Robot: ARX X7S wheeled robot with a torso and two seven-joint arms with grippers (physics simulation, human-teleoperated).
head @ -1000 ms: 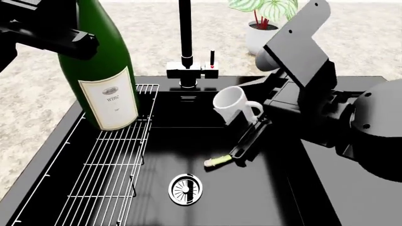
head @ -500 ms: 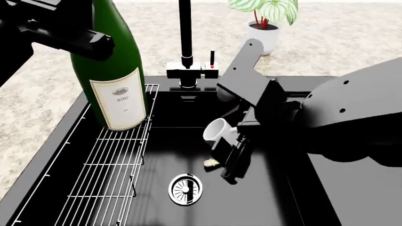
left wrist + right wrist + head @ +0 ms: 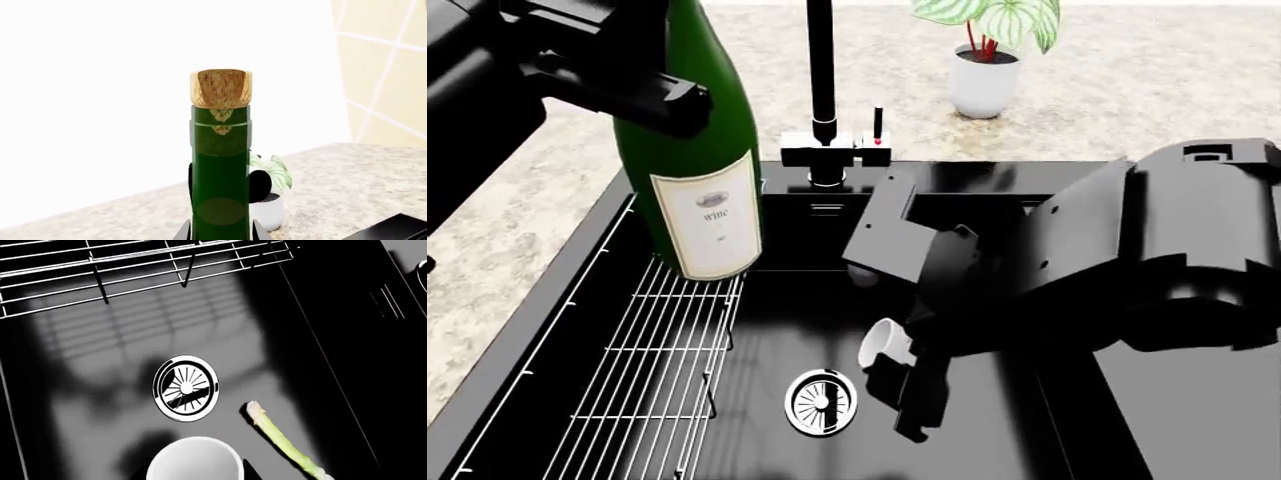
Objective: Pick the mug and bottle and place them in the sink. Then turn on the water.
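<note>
The right gripper [image 3: 910,405] is mostly buried under its own arm in the head view, so how its jaws stand cannot be told; the mug [image 3: 884,343] shows only as a sliver of white rim beside them. In the right wrist view the mug [image 3: 193,459] is cut off by the picture's edge, as is a pale green stalk [image 3: 283,442] next to it. In the left wrist view the bottle [image 3: 694,150] loses its lower body past the edge; the left gripper's jaws are hidden behind the glass.
</note>
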